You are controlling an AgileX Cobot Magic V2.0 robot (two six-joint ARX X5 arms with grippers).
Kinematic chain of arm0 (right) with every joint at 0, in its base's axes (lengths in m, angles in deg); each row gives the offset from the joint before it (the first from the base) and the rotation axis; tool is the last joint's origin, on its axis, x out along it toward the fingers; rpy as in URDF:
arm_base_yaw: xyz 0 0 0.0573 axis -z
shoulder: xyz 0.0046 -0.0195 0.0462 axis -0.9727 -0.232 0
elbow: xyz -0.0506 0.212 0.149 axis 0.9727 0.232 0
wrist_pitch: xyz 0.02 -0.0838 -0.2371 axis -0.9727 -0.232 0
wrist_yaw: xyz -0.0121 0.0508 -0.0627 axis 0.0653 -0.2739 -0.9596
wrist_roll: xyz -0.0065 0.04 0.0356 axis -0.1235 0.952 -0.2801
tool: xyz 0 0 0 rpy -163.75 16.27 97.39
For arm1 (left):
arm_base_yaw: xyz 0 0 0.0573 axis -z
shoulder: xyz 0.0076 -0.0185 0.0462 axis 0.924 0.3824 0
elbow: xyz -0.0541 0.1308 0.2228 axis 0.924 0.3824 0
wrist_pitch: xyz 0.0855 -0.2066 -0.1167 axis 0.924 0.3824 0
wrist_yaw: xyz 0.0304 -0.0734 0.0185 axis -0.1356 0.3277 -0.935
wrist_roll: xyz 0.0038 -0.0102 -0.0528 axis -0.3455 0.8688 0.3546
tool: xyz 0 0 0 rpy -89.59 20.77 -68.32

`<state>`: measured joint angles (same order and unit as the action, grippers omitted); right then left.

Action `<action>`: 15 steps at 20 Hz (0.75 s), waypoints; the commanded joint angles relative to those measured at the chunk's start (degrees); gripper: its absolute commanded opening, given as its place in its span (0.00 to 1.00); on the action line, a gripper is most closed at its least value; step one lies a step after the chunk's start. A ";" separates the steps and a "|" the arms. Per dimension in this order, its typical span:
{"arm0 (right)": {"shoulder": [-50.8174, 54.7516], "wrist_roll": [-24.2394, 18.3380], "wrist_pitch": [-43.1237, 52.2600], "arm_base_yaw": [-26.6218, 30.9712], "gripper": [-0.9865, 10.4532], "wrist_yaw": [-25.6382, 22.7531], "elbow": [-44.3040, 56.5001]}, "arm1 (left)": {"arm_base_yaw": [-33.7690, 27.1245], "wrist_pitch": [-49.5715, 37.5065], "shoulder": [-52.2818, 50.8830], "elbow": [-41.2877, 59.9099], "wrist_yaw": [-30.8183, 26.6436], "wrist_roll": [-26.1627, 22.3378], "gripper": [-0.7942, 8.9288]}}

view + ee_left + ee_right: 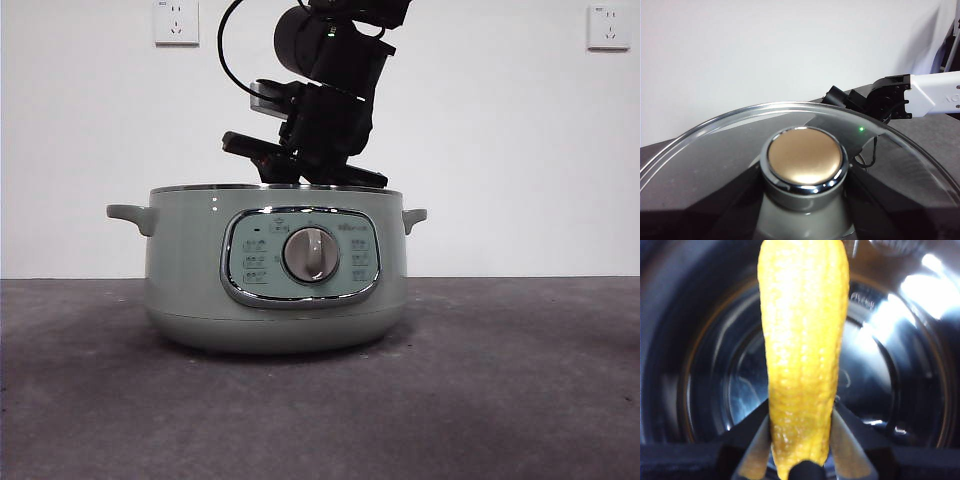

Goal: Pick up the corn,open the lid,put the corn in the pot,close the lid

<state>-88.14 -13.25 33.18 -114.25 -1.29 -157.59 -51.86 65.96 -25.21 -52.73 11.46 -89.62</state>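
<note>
The sage-green pot (190, 280) stands mid-table with no lid on it. My right gripper (310, 170) reaches down from above to the pot's rim. In the right wrist view it (800, 440) is shut on the yellow corn (802, 350), which points into the pot's shiny inside (900, 390). The corn is hidden in the front view. My left gripper (805, 210) is shut on the knob (805, 157) of the clear glass lid (715, 145) and holds it away from the pot, out of the front view.
The pot's silver dial (310, 254) faces the front camera. Two wall sockets (176, 22) (608, 27) are on the white wall behind. The dark grey table (500, 400) spreads around the pot. The right arm (890, 97) shows beyond the lid in the left wrist view.
</note>
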 commanded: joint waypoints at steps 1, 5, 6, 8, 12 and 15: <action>-1.99 -0.46 -1.36 -0.66 0.08 -0.72 -0.17 | -0.09 -3.02 -0.66 -0.55 0.22 0.46 0.08; -2.29 -0.63 -2.71 -0.98 0.08 -2.45 -0.17 | -0.09 -2.99 -0.66 -0.55 0.52 0.24 0.08; -2.29 -0.63 -2.97 -0.98 0.08 -2.40 -0.17 | -0.09 -3.02 -0.63 -0.55 1.38 0.24 0.08; -2.29 -0.59 -3.56 -1.01 0.18 -2.38 -0.17 | -0.09 -2.82 -0.63 -0.55 1.70 0.24 0.07; -2.21 -0.31 -5.05 -1.18 0.43 -2.40 -0.37 | -0.09 -2.80 -0.63 -0.55 1.73 0.24 0.07; -2.05 -0.33 -5.81 -1.27 0.48 -2.51 -2.91 | -0.09 -2.78 -0.61 -0.55 1.73 0.07 0.07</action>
<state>-89.47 -13.43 26.79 -115.57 -3.65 -160.15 -51.86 65.98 -25.21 -52.73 12.95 -89.64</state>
